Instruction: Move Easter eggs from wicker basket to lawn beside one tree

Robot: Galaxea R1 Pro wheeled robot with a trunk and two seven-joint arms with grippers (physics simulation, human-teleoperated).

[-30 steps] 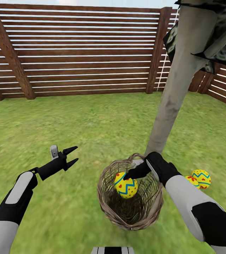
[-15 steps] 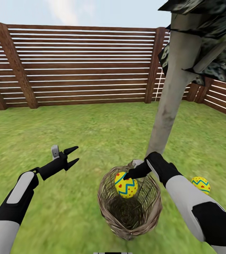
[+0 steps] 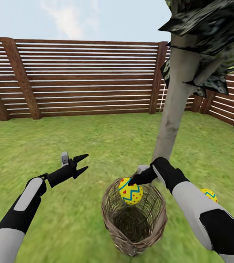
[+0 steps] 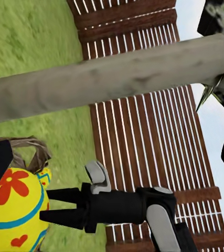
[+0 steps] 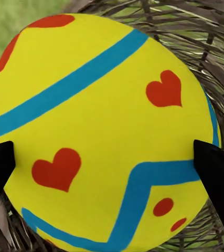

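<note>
**Spotter:** Fenced garden, slatted fence (image 3: pixel 87 78) behind, lawn (image 3: pixel 95 146) running wide beyond both your arms. Biggest thing near your right gripper (image 3: pixel 132 181) is the tree (image 3: pixel 173 109), its pale trunk rising just past the wrist.

**Operator:** And the basket?

**Spotter:** The wicker basket (image 3: pixel 133 223) sits directly beneath that gripper, mouth up. You're holding the egg (image 3: pixel 130 190) at rim height; in the right wrist view the black fingers (image 5: pixel 216 173) press on either side of the shell (image 5: pixel 101 131), so I judge the grip closed on it.

**Operator:** How do I finish this one cleanly?

**Spotter:** Lift straight until the egg's underside clears the woven rim (those twigs could snag it and tip the basket), then carry it outward, past your forearm, toward the trunk's base. A second egg (image 3: pixel 208 194) lies on the grass on the far side of your right arm, partly hidden by it. I'd set this one near that, low to the ground before you release, since a round shell will likely roll.

**Operator:** Left side?

**Spotter:** Your left gripper (image 3: pixel 83 163) hangs above bare grass, well apart from the basket, fingers spread and carrying nothing. Leave it there. I can't see a third egg; the forearm may be hiding it.
</note>
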